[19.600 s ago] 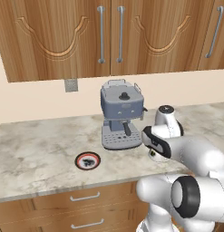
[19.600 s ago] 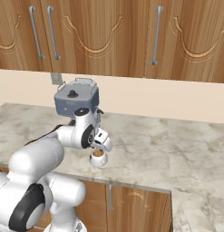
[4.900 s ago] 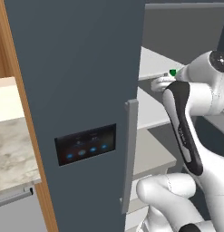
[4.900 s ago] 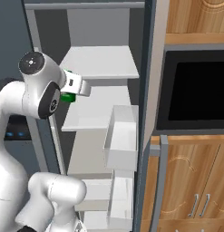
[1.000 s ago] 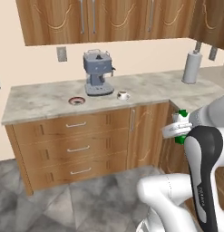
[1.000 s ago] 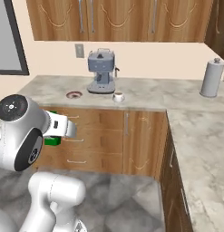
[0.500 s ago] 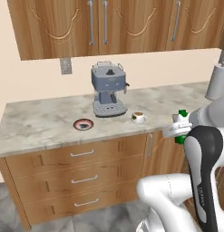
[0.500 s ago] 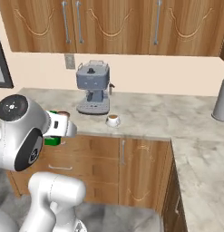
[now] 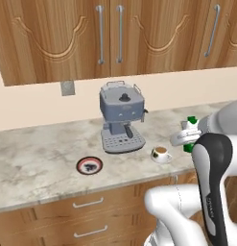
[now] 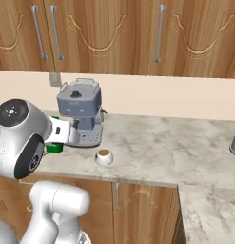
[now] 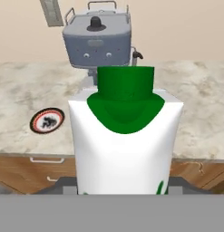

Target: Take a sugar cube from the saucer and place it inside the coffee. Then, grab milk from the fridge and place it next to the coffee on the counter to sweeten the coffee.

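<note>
Item: milk (image 11: 127,136), small white carton, green cap and green band; held clamped between the jaws of the gripper (image 9: 187,138), carried in the air at the right end of the counter (image 9: 38,158), near the front edge, not yet set down

Item: coffee (image 9: 160,153), white cup, brown liquid showing; stands on the counter just in front and to the right of the grey espresso machine (image 9: 122,117); the carton hangs near it, to its right in the left base view, apart from it

Item: saucer (image 9: 89,166), black dish with red-orange rim, left of the machine on the counter; a dark mark shows at its white centre, too small to say whether a cube lies there

Progress, as judged: carton is out of the fridge and brought to the counter; the placing beside the cup is left. Whether the sugar is in the cup cannot be told

Writing: a green flourish near the carton's lower edge in the hand view, not legible; no brand readable on the machine; wall outlet (image 9: 67,88) blank
</note>
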### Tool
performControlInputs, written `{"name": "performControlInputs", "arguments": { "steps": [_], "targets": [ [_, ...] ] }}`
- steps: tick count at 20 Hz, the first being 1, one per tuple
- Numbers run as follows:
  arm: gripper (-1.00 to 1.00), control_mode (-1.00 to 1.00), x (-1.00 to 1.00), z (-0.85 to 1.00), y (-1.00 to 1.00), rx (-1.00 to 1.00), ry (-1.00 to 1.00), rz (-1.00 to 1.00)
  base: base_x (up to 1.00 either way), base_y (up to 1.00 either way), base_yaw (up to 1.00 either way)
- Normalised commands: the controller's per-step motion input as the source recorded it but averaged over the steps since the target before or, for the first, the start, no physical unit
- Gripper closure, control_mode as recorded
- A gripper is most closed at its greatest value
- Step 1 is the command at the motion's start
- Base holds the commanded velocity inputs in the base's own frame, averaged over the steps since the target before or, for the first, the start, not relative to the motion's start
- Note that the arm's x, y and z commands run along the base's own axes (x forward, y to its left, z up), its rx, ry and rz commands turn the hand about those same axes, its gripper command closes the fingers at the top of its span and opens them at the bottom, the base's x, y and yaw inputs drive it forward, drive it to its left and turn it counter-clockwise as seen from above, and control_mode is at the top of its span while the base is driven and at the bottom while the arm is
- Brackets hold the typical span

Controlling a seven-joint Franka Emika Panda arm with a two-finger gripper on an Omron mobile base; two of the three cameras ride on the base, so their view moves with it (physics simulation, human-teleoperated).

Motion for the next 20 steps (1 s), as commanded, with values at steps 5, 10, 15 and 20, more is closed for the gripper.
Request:
{"name": "performControlInputs", "arguments": {
  "steps": [5, 10, 15, 20],
  "targets": [
    [1.0, 1.0, 0.0, 0.0, 0.0, 0.0, 0.0, 0.0, -0.35, -0.4, 0.06],
    [1.0, 1.0, 0.0, 0.0, 0.0, 0.0, 0.0, 0.0, -0.21, -0.17, 0.01],
    [1.0, -1.0, 0.12, 0.0, -0.31, 0.03, 0.0, 0.04, 0.02, -0.03, 0.0],
    [1.0, -1.0, 0.24, -0.06, -0.75, 0.08, 0.0, 0.32, 0.0, 0.0, 0.0]
  ]
}}
